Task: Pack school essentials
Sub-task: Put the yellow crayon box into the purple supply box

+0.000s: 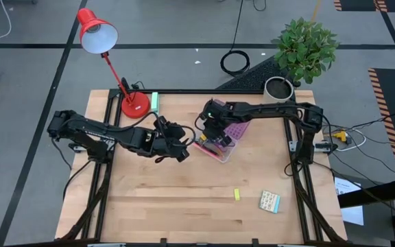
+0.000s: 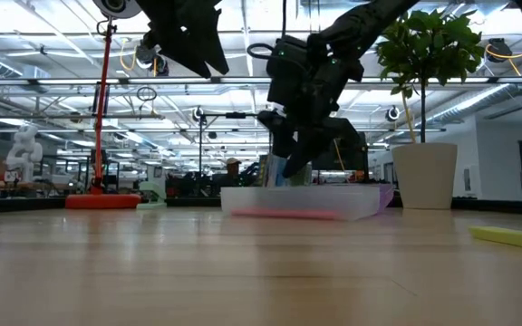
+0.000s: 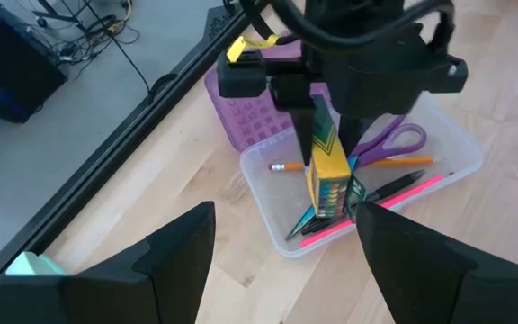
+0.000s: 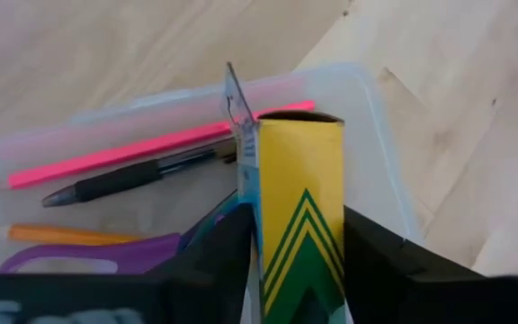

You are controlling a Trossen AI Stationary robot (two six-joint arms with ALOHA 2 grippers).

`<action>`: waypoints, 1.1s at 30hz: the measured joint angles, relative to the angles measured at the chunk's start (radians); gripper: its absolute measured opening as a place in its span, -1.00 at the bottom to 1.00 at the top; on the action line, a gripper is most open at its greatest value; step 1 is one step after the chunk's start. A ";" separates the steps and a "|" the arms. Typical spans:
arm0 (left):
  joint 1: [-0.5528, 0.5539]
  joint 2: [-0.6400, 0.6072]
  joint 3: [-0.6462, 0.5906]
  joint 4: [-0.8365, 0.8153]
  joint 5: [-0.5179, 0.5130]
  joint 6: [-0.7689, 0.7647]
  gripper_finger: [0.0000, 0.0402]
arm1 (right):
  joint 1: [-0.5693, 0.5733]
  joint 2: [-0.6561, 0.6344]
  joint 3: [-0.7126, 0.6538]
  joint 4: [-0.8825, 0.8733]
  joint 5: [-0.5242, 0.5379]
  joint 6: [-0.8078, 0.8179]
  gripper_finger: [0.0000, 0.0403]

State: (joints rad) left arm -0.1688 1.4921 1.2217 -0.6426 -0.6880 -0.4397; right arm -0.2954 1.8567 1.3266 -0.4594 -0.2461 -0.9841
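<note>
A clear case (image 1: pixel 218 152) lies mid-table, its purple lid (image 1: pixel 236 127) beside it. In the case (image 3: pixel 457 153) lie a pink pencil (image 3: pixel 394 200), an orange pencil (image 3: pixel 403 162), a black pen (image 3: pixel 394 187) and purple-handled scissors (image 3: pixel 394 139). My right gripper (image 1: pixel 214 136) hangs over the case, shut on a yellow-green crayon box (image 3: pixel 326 171). My left gripper (image 1: pixel 180 149) hovers open just left of the case, holding nothing. A yellow eraser (image 1: pixel 237 194) and a patterned pack (image 1: pixel 269 201) lie flat on the table, nearer the front. My right gripper pinches the crayon box's upper part between its two fingers (image 4: pixel 380 256), one on each broad side (image 4: pixel 335 225). The fingers come from above, pointing down. The box stands nearly upright, its lower end (image 3: pixel 331 209) down inside the case; whether it rests on the bottom I cannot tell.
A red desk lamp (image 1: pixel 134 104) and a mint-green block (image 1: pixel 154 101) stand at the far left of the table, and a potted plant (image 1: pixel 280 88) at the far right corner. Bare wood spreads across the table's near half.
</note>
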 joint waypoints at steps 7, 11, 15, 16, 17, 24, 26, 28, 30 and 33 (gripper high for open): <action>0.000 0.000 0.000 0.000 0.002 0.001 0.36 | 0.055 -0.001 0.000 0.008 0.159 -0.004 -0.39; 0.000 0.000 0.000 0.003 0.002 0.010 0.36 | 0.083 -0.001 0.000 0.026 0.242 -0.009 -0.43; 0.000 0.000 0.000 0.008 0.002 0.011 0.36 | 0.109 -0.010 -0.001 0.031 0.333 -0.022 -0.43; 0.000 0.000 0.000 0.008 0.002 0.012 0.36 | 0.115 -0.015 -0.001 0.034 0.348 -0.022 -0.43; 0.000 0.000 0.000 0.009 0.002 0.012 0.36 | 0.121 -0.023 -0.001 0.037 0.354 -0.021 -0.43; 0.000 0.000 0.001 0.014 0.002 0.013 0.36 | 0.137 -0.065 -0.001 0.077 0.351 0.018 -0.44; 0.000 0.000 0.001 0.016 0.001 0.016 0.36 | 0.137 -0.064 -0.001 0.105 0.350 0.023 -0.44; 0.000 0.000 0.001 0.017 0.002 0.017 0.36 | 0.137 -0.064 -0.010 0.135 0.351 0.007 -0.44; 0.000 0.000 0.001 0.017 0.001 0.017 0.36 | 0.139 -0.065 -0.040 0.203 0.353 -0.026 -0.44; 0.000 0.000 0.001 0.017 0.001 0.017 0.36 | 0.151 -0.064 -0.105 0.311 0.381 -0.086 -0.44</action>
State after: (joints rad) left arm -0.1688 1.4919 1.2228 -0.6258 -0.6865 -0.4229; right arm -0.1444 1.7927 1.2221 -0.1488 0.1345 -1.0703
